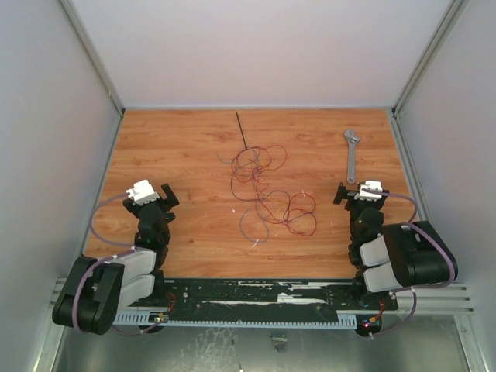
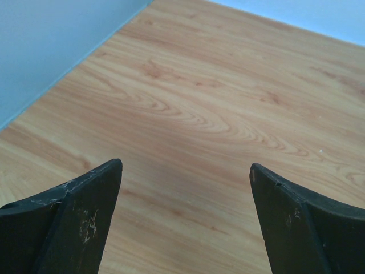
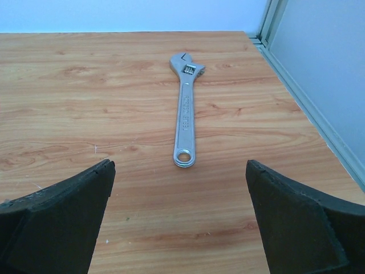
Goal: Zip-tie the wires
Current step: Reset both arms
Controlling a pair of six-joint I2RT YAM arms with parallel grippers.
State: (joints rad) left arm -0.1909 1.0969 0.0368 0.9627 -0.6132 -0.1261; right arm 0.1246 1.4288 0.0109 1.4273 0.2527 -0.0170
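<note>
Over wooden table (image 1: 178,147), at its left and right sides: left gripper (image 2: 185,165) and right gripper (image 1: 361,191), both with fingers spread wide, holding nothing. Centre: wires (image 1: 256,175), a loose red and purplish tangle. Right side: silver adjustable wrench (image 3: 185,114), ahead of right gripper. Far-edge middle: black zip tie (image 1: 242,130), straight, near end at the tangle.

Robotics laboratory test cell. A wood-grain table (image 1: 186,155) is walled on three sides by plain white panels (image 1: 256,46) in metal framing (image 1: 93,58). A left arm (image 1: 151,225) and a right arm (image 1: 368,225) stand on a black base plate (image 1: 256,293) at its near edge, with lilac cables (image 1: 93,221) looping from them.
</note>
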